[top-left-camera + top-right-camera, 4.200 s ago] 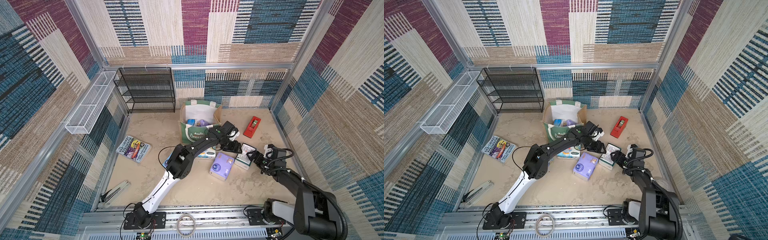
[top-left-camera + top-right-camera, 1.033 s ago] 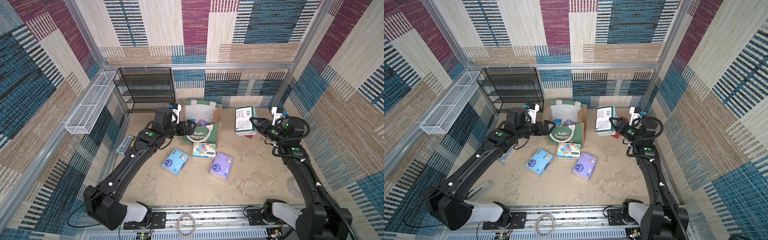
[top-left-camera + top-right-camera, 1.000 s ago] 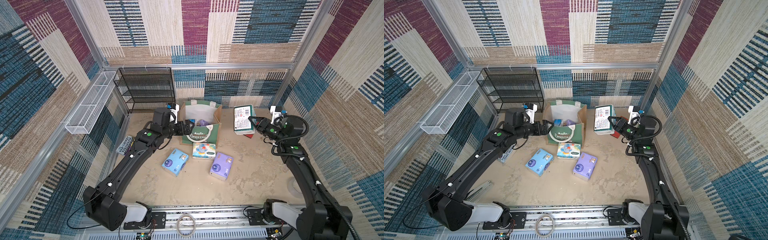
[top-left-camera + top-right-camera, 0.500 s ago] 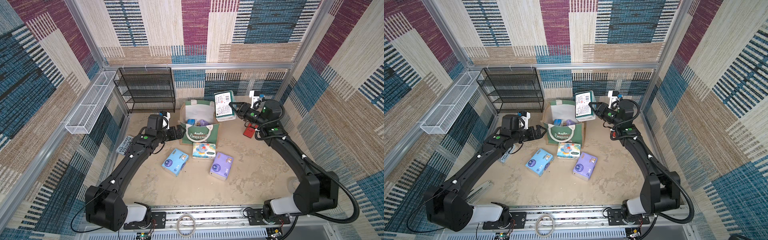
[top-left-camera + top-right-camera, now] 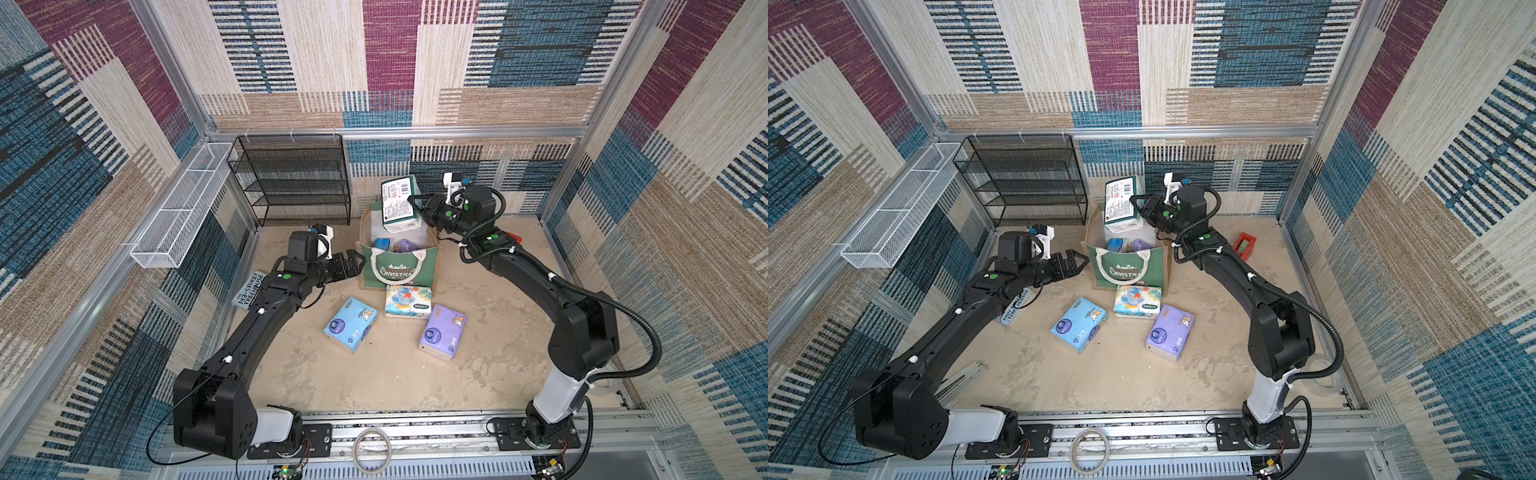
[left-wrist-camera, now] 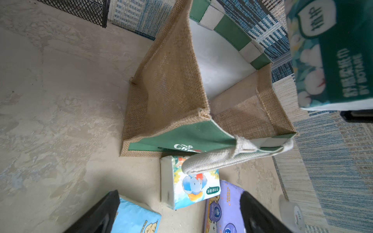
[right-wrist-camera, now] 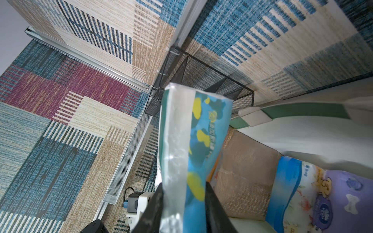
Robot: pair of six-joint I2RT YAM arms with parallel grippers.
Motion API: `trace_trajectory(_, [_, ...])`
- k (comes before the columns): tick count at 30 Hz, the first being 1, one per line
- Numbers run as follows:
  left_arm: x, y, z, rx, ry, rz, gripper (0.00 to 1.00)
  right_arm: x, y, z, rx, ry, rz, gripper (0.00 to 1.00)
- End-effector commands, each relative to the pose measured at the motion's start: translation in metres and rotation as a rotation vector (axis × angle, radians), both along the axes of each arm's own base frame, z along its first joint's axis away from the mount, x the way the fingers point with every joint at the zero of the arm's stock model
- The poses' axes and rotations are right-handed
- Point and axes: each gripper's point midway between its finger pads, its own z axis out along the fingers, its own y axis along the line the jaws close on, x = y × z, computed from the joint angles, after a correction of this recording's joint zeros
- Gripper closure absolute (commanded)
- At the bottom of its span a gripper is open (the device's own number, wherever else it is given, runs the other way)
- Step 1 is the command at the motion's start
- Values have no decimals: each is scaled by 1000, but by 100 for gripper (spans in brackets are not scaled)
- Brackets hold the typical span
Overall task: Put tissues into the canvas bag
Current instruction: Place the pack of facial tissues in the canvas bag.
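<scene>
Right pincer carries a tissue pack over the canvas bag; left pincer waits open beside it.

Nearest on the table [image 5: 374, 374] lie a light blue pack [image 5: 350, 324] and a lilac pack [image 5: 442, 337]. Behind them the elephant pack [image 5: 407, 300] sits against the green front of the canvas bag [image 5: 428, 266]. Beside the bag's left jute wall, the left pincer [image 5: 358, 262] is spread wide and holds nothing. A deeper blue pack [image 5: 383, 244] and a second lilac pack [image 5: 405, 246] rest inside the bag. Farthest back, the right pincer [image 5: 417, 206] pinches the green-and-white pack [image 5: 400, 203] by one edge, above the far side of the bag's open mouth.
</scene>
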Motion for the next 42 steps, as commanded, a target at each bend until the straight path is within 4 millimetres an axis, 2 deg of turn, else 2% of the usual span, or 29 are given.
trace_trajectory(1, [5,-5,8,-41,-23,-18,3,13,5,-4,3,31,-80,69])
trace_trajectory(3, [5,-4,6,-43,-18,-21,3,16,12,-11,-4,53,-95,69])
trace_trajectory(8, [2,-3,5,-38,-18,-23,3,23,14,-36,-18,123,-160,68])
trace_trajectory(13, [3,-4,4,-48,-15,-25,3,33,30,-58,-64,165,-144,67])
trace_trajectory(21, [-1,-5,0,-62,-7,-31,4,44,32,-96,-130,223,-179,67])
trace_trajectory(35, [-3,-7,-7,-71,10,-34,4,39,51,-142,-240,291,-160,66])
trace_trajectory(42, [-7,-3,-8,-61,7,-23,4,35,53,-166,-283,322,-147,66])
